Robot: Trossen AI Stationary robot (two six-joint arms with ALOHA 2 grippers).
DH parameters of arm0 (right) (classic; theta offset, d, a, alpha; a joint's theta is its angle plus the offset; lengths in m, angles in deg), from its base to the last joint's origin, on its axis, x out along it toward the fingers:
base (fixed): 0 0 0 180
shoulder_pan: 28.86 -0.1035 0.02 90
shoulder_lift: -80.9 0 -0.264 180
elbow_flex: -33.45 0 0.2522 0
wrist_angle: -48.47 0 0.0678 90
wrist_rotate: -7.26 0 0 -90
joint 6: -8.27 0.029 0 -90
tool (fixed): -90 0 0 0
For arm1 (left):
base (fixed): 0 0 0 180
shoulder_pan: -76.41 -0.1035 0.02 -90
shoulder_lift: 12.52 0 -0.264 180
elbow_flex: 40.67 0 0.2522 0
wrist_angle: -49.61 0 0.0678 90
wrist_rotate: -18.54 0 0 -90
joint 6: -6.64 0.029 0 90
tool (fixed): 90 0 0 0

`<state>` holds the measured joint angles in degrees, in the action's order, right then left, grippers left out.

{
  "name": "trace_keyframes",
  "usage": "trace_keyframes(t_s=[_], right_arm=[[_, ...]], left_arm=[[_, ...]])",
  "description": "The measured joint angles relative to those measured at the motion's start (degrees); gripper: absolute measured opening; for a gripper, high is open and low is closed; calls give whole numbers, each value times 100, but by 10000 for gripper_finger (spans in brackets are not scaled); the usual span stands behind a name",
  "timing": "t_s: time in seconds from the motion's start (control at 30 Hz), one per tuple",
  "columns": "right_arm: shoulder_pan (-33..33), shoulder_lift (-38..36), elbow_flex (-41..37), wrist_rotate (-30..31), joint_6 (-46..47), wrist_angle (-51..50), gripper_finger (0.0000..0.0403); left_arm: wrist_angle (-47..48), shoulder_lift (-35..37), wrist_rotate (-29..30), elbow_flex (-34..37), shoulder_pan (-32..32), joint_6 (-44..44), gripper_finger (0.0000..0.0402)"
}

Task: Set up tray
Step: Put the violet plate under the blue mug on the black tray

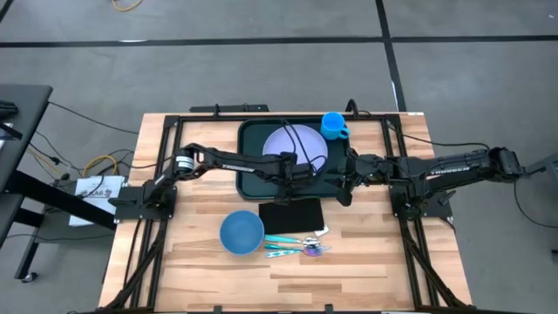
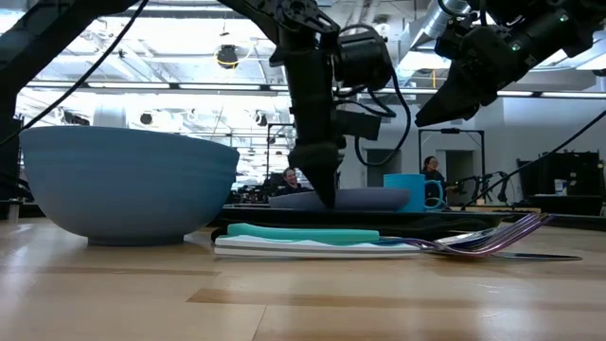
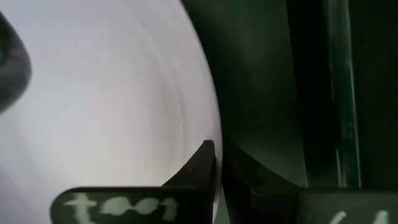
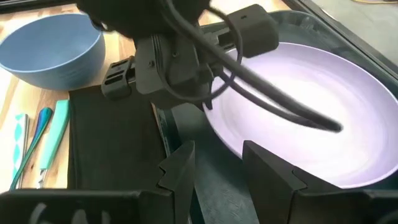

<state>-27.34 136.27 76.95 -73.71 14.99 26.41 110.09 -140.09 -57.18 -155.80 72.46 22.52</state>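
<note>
Wooden table [image 1: 192, 270]: pale butcher-block planks framed by black rails; it carries everything below.
Bowl: a round blue plastic bowl [image 1: 241, 233] sits on the near-left part of the table, just beside the black mat's near-left corner.
Left arm: it reaches from the table's left side toward the middle, its left gripper [image 3: 217, 167] down at the near rim of the plate.
Left fingers: pressed together on the plate's edge, as the left wrist view shows, one dark tip above the rim and one beyond it.
Plate: a round lavender plastic plate [image 1: 295, 142] lies inside the tray.
Tray: the large dark green rectangular plastic tray [image 1: 249, 139] with a raised rim lies at the far middle of the table, under the plate.
Mat: a flat black rectangle [image 1: 291, 215] lies just in front of the tray.
Cutlery: teal-handled utensils [image 1: 293, 245] lie on the bare table just in front of the mat.
Mug: a small blue mug [image 1: 334, 126] stands at the tray's far-right corner.
Right arm: it comes in from the right, its right gripper [image 4: 219, 163] raised over the tray's near-right part.
Right fingers: spread apart, holding nothing.
</note>
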Motion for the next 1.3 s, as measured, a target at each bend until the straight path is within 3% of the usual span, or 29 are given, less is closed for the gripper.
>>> trace_keyframes(t_s=[1.1, 1.3], right_arm=[[0, 0, 0, -8, 88, 0, 127], [2, 0, 0, -8, 91, -22, 127]], left_arm=[[-230, -12, -109, 2, 190, 740, 1], [-230, -12, -156, 7, 190, 754, 18]])
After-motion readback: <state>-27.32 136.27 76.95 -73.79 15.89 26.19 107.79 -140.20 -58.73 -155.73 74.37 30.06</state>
